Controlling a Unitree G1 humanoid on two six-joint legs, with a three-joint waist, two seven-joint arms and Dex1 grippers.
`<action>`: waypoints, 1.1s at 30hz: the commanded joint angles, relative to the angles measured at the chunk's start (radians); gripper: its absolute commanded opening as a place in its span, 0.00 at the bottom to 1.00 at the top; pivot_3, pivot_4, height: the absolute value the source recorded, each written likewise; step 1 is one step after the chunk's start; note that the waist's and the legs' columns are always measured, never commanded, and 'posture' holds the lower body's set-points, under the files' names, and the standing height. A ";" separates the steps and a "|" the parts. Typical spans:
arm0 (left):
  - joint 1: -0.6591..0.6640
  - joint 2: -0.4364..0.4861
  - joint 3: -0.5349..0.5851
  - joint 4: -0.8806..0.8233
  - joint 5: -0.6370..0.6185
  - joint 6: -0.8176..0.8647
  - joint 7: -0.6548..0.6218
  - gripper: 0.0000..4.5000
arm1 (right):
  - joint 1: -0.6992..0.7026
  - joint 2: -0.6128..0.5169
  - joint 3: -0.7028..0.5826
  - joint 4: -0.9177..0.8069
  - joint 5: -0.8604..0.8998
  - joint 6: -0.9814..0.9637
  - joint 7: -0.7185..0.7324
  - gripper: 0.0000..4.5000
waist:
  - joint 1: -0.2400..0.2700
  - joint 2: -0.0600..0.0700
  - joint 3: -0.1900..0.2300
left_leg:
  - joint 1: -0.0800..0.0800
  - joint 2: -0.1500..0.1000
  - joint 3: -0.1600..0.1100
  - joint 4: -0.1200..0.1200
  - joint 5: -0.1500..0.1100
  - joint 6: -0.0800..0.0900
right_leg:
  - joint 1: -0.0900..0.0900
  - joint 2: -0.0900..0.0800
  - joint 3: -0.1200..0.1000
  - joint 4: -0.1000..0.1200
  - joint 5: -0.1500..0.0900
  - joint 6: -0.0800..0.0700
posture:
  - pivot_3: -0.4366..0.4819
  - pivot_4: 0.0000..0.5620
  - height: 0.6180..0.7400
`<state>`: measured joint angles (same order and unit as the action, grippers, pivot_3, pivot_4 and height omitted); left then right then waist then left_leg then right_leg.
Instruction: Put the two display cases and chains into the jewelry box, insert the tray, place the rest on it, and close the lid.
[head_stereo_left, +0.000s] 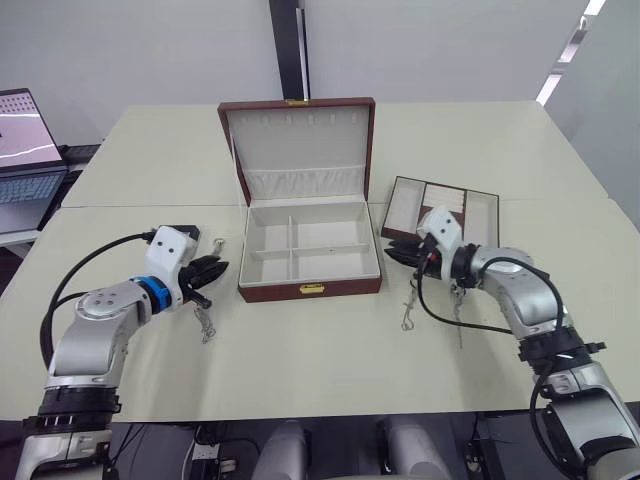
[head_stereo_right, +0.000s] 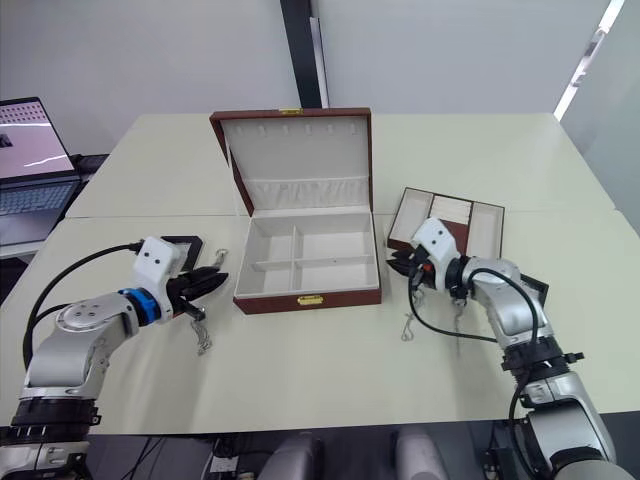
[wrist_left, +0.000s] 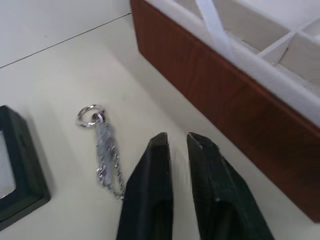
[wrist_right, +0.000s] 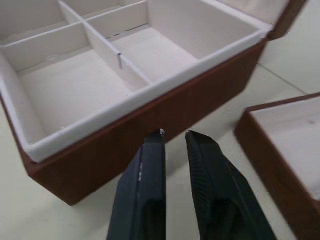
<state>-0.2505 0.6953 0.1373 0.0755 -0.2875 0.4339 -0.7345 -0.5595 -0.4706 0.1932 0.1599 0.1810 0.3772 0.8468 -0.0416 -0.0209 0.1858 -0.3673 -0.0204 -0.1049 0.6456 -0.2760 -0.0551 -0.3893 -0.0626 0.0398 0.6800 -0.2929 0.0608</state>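
Just beside the left gripper (wrist_left: 174, 141), on the side away from the box (head_stereo_left: 311, 257), lies a chain (wrist_left: 105, 150), its ring end pointing ahead roughly the way the fingers point, so its long axis runs nearly parallel to them; the gripper holds nothing and its fingers stand almost together, with only a thin gap. A small sideways shift away from the box wall, and a wider opening, would probably be needed before it can straddle the links. Farther out on that same side sits a display case (wrist_left: 17, 172), cut off at the frame edge so only its corner and part of the window show. In the head views the left gripper (head_stereo_left: 210, 272) hovers near the box's front left corner, with the chain (head_stereo_left: 205, 322) trailing back beneath it toward the robot. The right gripper (wrist_right: 172, 137), also empty and nearly closed, points at the box's outer wall from just outside it, with the tray (wrist_right: 287, 145) close on its other side. In the head views the right gripper (head_stereo_left: 403, 255) lies between box and tray (head_stereo_left: 442, 206), and two silvery pieces (head_stereo_left: 409, 308) hang below its wrist toward the robot; which of these is the second chain is hard to make out. A dark shape behind the right forearm may be the second case (head_stereo_right: 533, 287), mostly hidden. The lid (head_stereo_left: 300, 145) stands open and the compartments are empty.
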 joint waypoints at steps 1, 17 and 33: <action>-0.007 -0.012 -0.023 -0.064 -0.007 0.012 -0.014 0.00 | -0.022 0.019 0.003 -0.036 0.001 -0.014 0.009 0.01 | 0.000 0.000 0.000 | 0.000 0.000 0.000 0.000 0.000 0.000 | 0.000 0.000 0.000 0.000 0.000 0.000 | 0.48 0.27 1.00; 0.054 -0.026 -0.069 -0.155 -0.020 0.060 -0.066 0.00 | 0.086 -0.004 -0.006 -0.221 0.062 0.103 0.079 0.01 | 0.005 0.000 0.000 | 0.000 0.000 -0.002 0.000 0.000 0.000 | 0.000 0.000 0.000 0.000 0.000 0.000 | 0.48 0.27 1.00; 0.099 -0.016 -0.064 -0.174 -0.026 0.071 -0.082 0.00 | 0.124 -0.012 -0.026 -0.253 0.058 0.126 0.056 0.01 | 0.005 0.000 0.000 | 0.001 0.000 -0.002 0.000 0.000 0.000 | 0.001 0.000 0.000 0.000 0.000 0.000 | 0.48 0.27 1.00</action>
<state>-0.1595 0.6825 0.0987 -0.0431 -0.2896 0.5011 -0.7780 -0.4351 -0.4946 0.1602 -0.0447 0.2156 0.5144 0.8935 -0.0369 -0.0209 0.1858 -0.3665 -0.0206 -0.1067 0.6452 -0.2761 -0.0549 -0.3887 -0.0625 0.0402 0.6796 -0.2929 0.0609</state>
